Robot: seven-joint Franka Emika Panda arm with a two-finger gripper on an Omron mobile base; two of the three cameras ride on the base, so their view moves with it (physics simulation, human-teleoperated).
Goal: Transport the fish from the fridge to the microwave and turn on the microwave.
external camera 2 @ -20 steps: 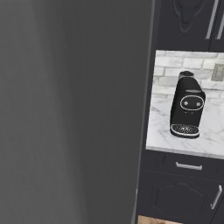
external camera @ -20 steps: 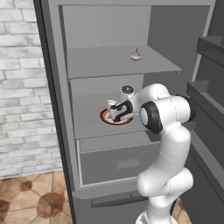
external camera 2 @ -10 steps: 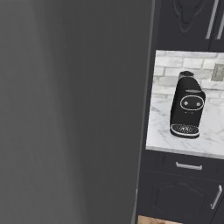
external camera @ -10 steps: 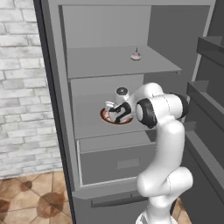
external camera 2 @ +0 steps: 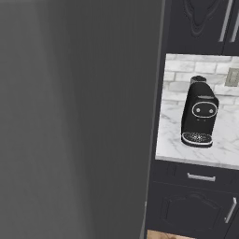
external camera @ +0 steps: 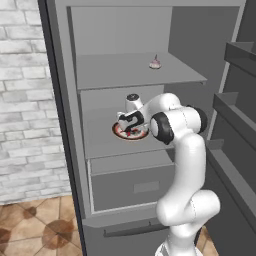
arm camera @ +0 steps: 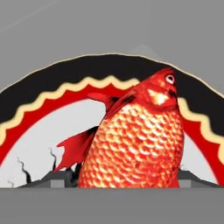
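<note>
the fish [arm camera: 140, 140] lies on a red-rimmed plate [external camera: 120, 132] on the fridge [external camera: 125, 75] middle shelf, with the gripper [external camera: 131, 123] right over it, and i cannot tell how its jaws stand.

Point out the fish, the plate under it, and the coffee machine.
fish [arm camera: 140, 144], hand view, on its scaled flank.
plate [arm camera: 48, 89], hand view, on its black rim band.
coffee machine [external camera 2: 200, 114], right base view, on its front face.

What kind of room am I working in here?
A kitchen, most likely a home one, and rendered. An open grey fridge holds a fish on a plate. Beside it a black coffee machine stands on a marble counter over dark cabinets.
</note>
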